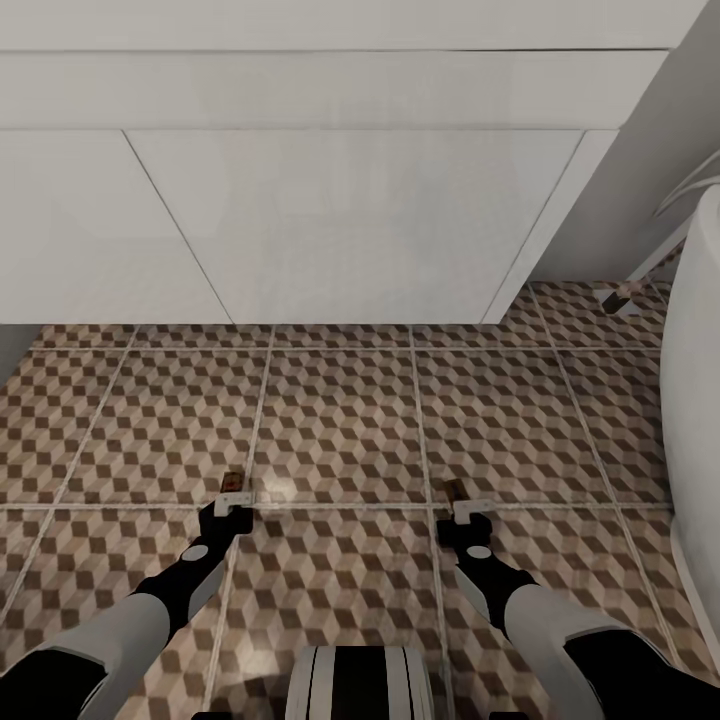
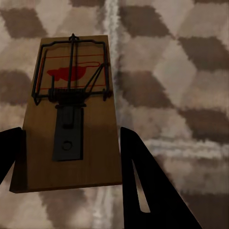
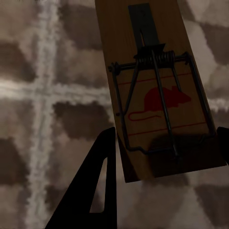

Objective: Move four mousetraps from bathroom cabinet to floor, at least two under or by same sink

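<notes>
Head view: both arms reach down over the bathroom floor (image 1: 340,420), in front of the white vanity (image 1: 330,230) that carries the sink (image 1: 330,25). The left gripper (image 1: 232,508) holds a mousetrap (image 1: 234,482) just above the tiles, near a grout line. The right gripper (image 1: 466,520) holds a second mousetrap (image 1: 455,492) (the two traps lie well apart, side by side).

Left wrist view: the dark fingers (image 2: 143,176) flank the board's end, closed on the trap (image 2: 71,114); its wire and red mouse mark face up.

Right wrist view: the fingers (image 3: 95,191) clamp the other trap (image 3: 157,90) at its printed end, above a grout crossing.

A white bathtub (image 1: 695,400) stands at the robot's right.
</notes>
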{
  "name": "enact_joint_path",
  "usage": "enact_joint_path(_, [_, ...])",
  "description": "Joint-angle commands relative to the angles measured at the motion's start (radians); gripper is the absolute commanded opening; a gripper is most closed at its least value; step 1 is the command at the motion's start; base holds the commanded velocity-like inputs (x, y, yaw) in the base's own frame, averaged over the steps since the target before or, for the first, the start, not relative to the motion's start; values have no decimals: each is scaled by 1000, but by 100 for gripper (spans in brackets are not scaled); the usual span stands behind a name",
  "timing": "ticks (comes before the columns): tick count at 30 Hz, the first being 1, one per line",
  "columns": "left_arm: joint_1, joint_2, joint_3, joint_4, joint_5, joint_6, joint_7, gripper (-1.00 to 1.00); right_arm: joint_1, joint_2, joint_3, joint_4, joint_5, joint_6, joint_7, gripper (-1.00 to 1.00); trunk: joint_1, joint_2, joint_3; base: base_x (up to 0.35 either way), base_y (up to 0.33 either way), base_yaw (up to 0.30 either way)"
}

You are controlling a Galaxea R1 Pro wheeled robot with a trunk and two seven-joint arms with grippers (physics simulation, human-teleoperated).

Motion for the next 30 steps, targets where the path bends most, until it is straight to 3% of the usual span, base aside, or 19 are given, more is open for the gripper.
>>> enact_joint_path(1, [0, 0, -9, 0, 3, -3, 4, -100, -1, 0, 7, 1, -3, -2, -5, -100, 0, 0, -1, 90, 0, 0])
enact_joint_path(30, [0, 0, -10, -1, 0, -5, 3, -100, -1, 0, 8, -7, 2, -3, -6, -100, 0, 0, -1, 290, 89, 0])
